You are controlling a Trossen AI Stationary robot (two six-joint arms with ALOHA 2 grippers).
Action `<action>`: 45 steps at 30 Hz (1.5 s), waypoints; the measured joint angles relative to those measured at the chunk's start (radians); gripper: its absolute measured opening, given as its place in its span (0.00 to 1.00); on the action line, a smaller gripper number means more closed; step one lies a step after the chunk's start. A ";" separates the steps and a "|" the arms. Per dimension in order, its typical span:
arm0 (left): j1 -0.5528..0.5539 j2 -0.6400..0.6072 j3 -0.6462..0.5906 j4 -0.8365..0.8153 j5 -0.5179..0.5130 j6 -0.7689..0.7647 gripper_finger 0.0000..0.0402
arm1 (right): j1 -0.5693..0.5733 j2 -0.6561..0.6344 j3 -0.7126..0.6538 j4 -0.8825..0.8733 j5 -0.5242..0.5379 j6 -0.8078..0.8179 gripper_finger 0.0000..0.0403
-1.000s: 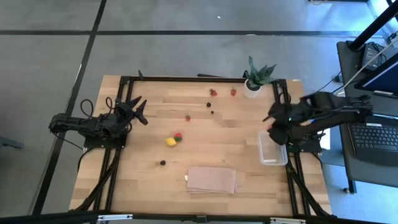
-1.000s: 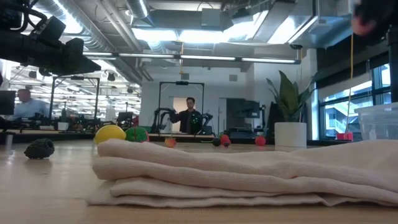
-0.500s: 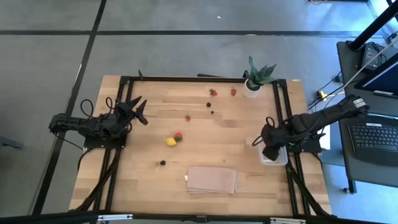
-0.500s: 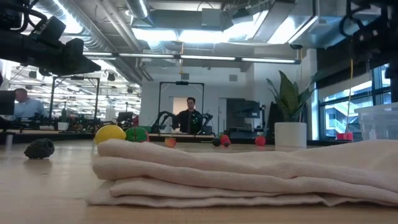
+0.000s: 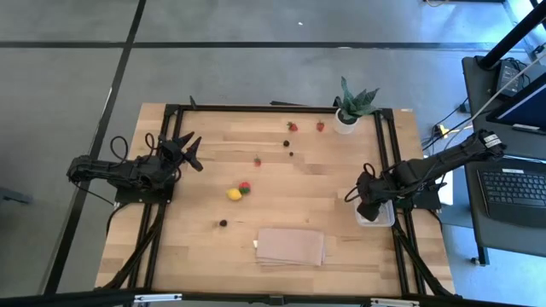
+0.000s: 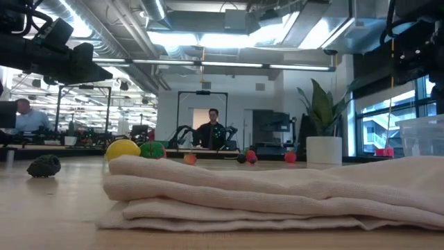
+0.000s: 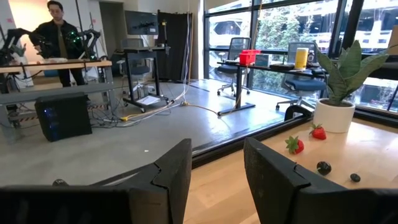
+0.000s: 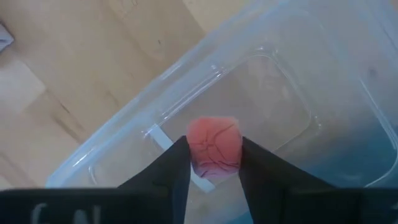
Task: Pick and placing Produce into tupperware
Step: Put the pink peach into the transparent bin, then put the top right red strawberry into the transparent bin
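Carrying a red fruit piece over the tupperware, about to drop it in.

My left gripper waits at the table's left edge, fingers apart, holding nothing. Loose produce across the middle: yellow piece touching red-and-green piece, dark berry nearer, small red piece farther, two strawberries near the potted plant at the far side. Folded cloth near edge. My right gripper pinches a pinkish-red fruit piece, hanging right above the clear tupperware at the right edge, so a release should land inside.
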 joint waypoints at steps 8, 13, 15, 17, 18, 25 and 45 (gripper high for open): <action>0.000 0.000 0.000 0.000 0.000 -0.002 0.35 | 0.000 0.000 0.000 0.001 0.000 0.019 0.47; 0.000 0.000 0.000 0.000 0.000 -0.002 0.35 | 0.000 0.000 0.011 -0.007 -0.015 0.048 0.53; 0.000 0.000 0.000 0.000 0.000 -0.002 0.35 | 0.000 0.000 0.041 -0.015 -0.017 0.053 0.55; 0.000 0.000 0.000 0.000 0.000 -0.002 0.35 | -0.007 0.000 0.092 -0.038 -0.017 0.052 0.56; 0.000 0.000 0.000 0.000 0.000 -0.002 0.35 | -0.011 0.000 0.124 -0.057 -0.017 0.052 0.56; 0.000 0.000 0.000 0.000 0.000 -0.001 0.35 | -0.036 0.000 0.417 -0.130 0.095 0.034 0.56; 0.000 0.000 0.000 -0.001 0.000 -0.006 0.35 | -0.192 0.259 0.507 0.493 0.940 -0.477 0.56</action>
